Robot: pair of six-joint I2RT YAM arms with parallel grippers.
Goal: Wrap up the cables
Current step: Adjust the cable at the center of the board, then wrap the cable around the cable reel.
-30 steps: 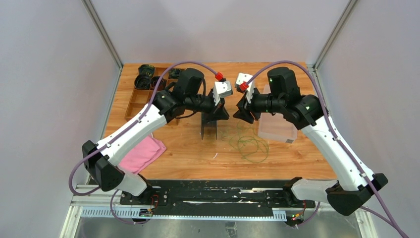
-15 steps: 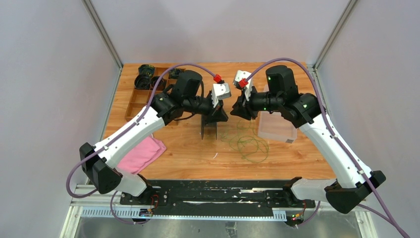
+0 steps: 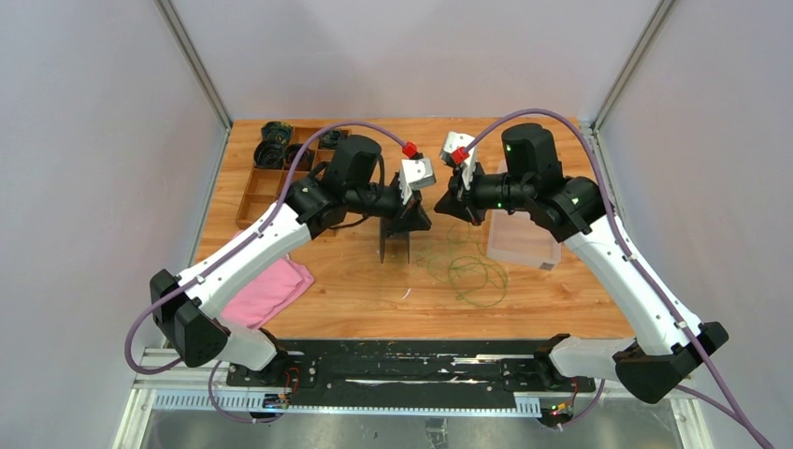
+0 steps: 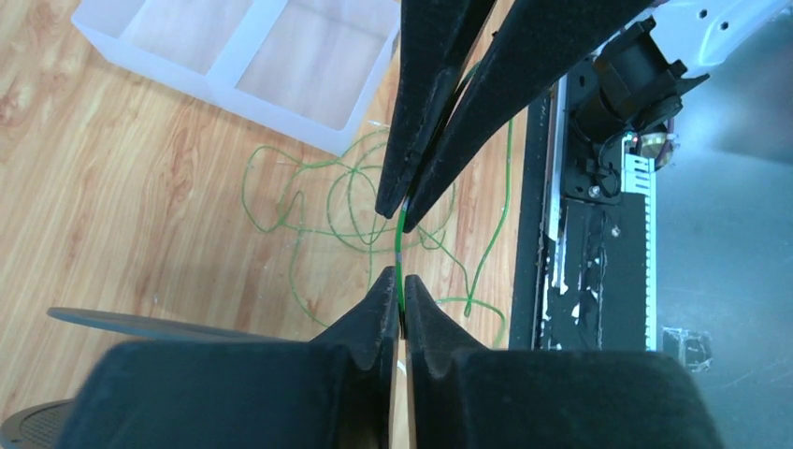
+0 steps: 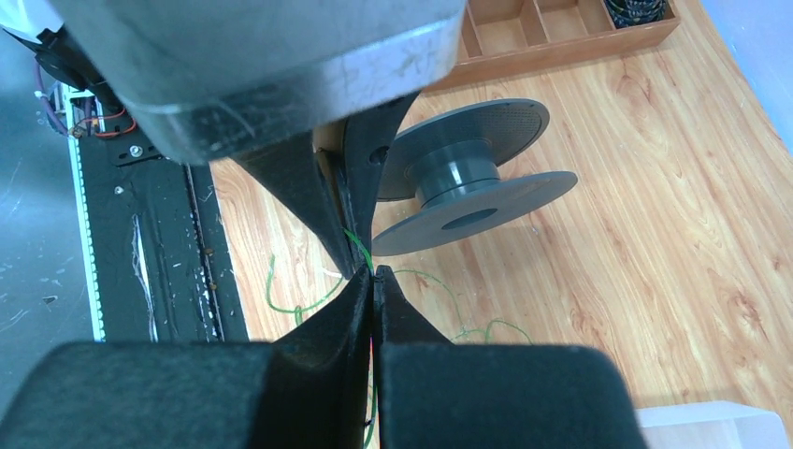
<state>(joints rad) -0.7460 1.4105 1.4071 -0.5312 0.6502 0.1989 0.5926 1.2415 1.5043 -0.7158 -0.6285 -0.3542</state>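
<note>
Last second: I'd closed the gap between the claws. Both wrists rolled a little, and the right gripper [image 5: 374, 281] came in toward the left gripper [image 4: 400, 290]. They ended tip to tip, near but not touching, just above the spool [image 5: 455, 168] and slightly to its right in the top view.

Both claws were pressed together on the green cable [image 4: 400, 251]. Left pinched it at the tips and right pinched the same strand, with only a short straight run showing between them.

The rest of the cable hadn't moved. The loose loops [image 3: 472, 273] lay on the table right of the spool, toward the near edge.

My read: this was a re-grip to shorten the free length, so one claw could lead the strand to the hub. The hub looked bare in the right wrist view, so I judged that no wrapping had been done yet. Risks: wire that thin could slip out of the pads, and the tangle might snag once pulled.

Surface: wood-grain table [image 3: 561, 299].
- Clear bin [image 3: 522, 241] was right of the spool, past the loops.
- Pink cloth [image 3: 266, 290] was left of the spool, nearer side.
- Wooden tray [image 3: 266, 192] was left of the spool, far side, with dark coils [image 3: 274, 145] in it.
- Black rail [image 3: 411, 365] ran along the edge nearest me, on the near side of the spool.

Room: plain pale walls on three sides, with metal posts in the far corners.
</note>
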